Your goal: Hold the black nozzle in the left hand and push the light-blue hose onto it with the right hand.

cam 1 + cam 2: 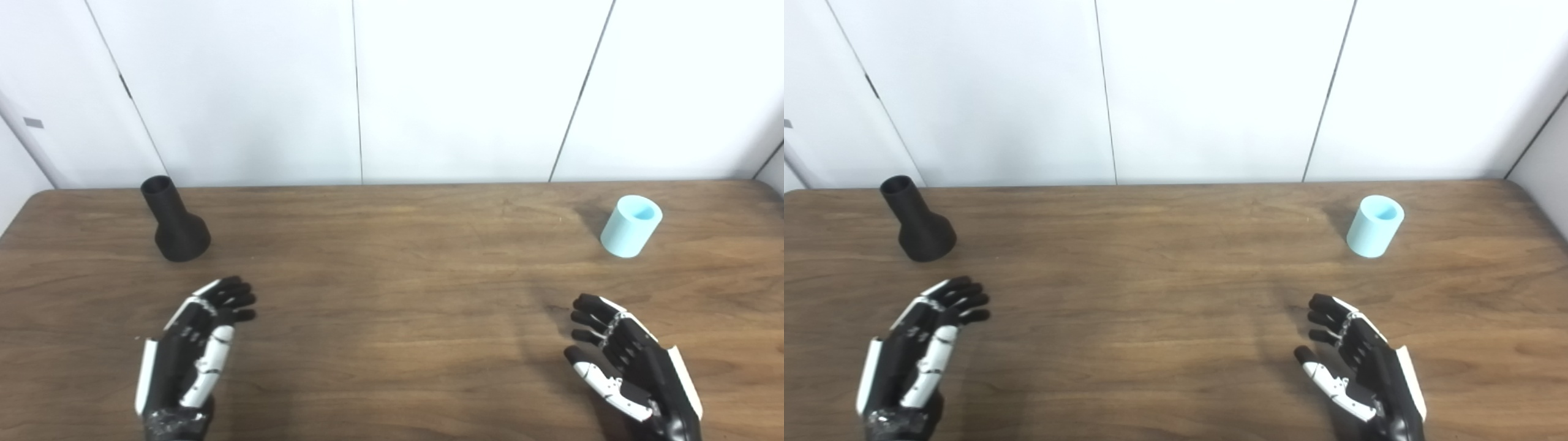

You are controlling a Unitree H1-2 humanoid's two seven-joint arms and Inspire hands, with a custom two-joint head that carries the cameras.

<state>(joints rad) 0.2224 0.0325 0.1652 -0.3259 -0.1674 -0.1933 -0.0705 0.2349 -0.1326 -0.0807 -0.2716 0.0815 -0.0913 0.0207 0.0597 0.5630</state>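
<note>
Both hands empty, fingers spread: nozzle [174,222] upright on worktop [392,294], wide base down, just beyond left hand [190,355]; hose [631,226] on end, farther ahead of right hand [631,361], well apart from nozzle.

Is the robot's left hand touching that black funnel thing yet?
Apart. The left eye view shows bare wood between the open left hand and the black nozzle, which stands alone farther back on the table.

One black nozzle [174,223], one light-blue hose [631,226] section, and two robot hands, left hand [193,349] and right hand [625,361], over one wooden worktop [392,294].
</note>
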